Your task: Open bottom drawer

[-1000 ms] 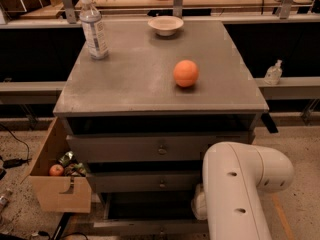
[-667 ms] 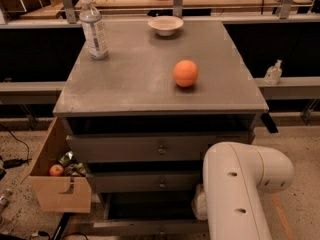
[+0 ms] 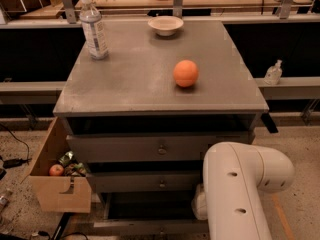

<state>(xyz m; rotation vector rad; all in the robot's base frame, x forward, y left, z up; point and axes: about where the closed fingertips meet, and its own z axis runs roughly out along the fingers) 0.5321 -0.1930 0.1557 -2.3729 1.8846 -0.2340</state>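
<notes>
The tool itself is partly in sight: it peeks out just left of the thick white arm (image 3: 245,184) that fills the view at 5 o'clock, but I cannot tell whether it is apart, together or clamped on anything. The arm shows as a bent elbow, its rounded joint toward 3 o'clock and its long link running down out of the view at 5 o'clock, just beside the right end of the cabinet fronts. This suggests a low reach toward the foot of the cabinet. The bottom drawer (image 3: 130,228) sits at 6 o'clock, only its top edge showing at the lower border, with a dark gap between it and the middle drawer (image 3: 130,182); its front seems to stand forward of that one, though how far I cannot judge. The step in hand looks like the end of the pull on the lowest front. The next move calls for opening the tool to let go, without the elbow brushing the middle drawer or the top drawer (image 3: 125,149). Above, the tabletop (image 3: 125,89) carries an orange (image 3: 186,73) near centre, a water bottle (image 3: 94,29) at 11 o'clock and a bowl (image 3: 165,25) at 12 o'clock.
</notes>
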